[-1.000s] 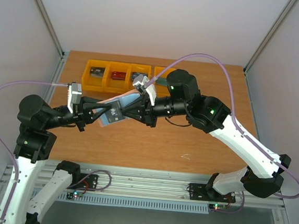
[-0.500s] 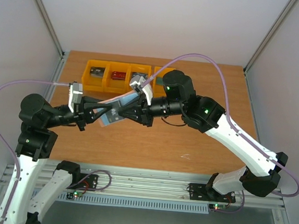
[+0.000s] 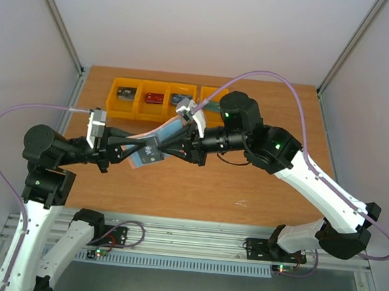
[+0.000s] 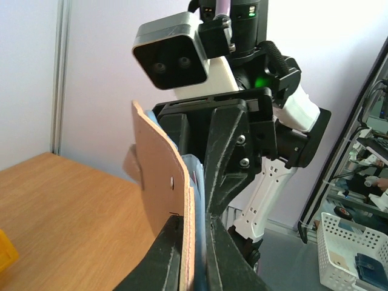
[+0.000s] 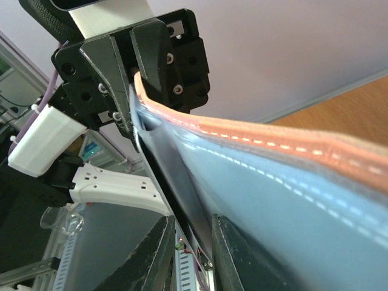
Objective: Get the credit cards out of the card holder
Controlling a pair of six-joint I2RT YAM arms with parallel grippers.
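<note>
Where pale walls enclose it, a wooden table carries orange bins.

**Middle barred, front and far right open**

The left arm and the right arm reach inward and meet above the middle of the table, the left gripper and the right gripper nose to nose at the card holder, making one raised bar from side to side with no gap between them; just behind that bar the row of orange bins takes up the far left of the board; bare wood lies in front of the bar and at the far right corner; the right arm's cable arches over the far side; frame posts wall in both sides
</note>
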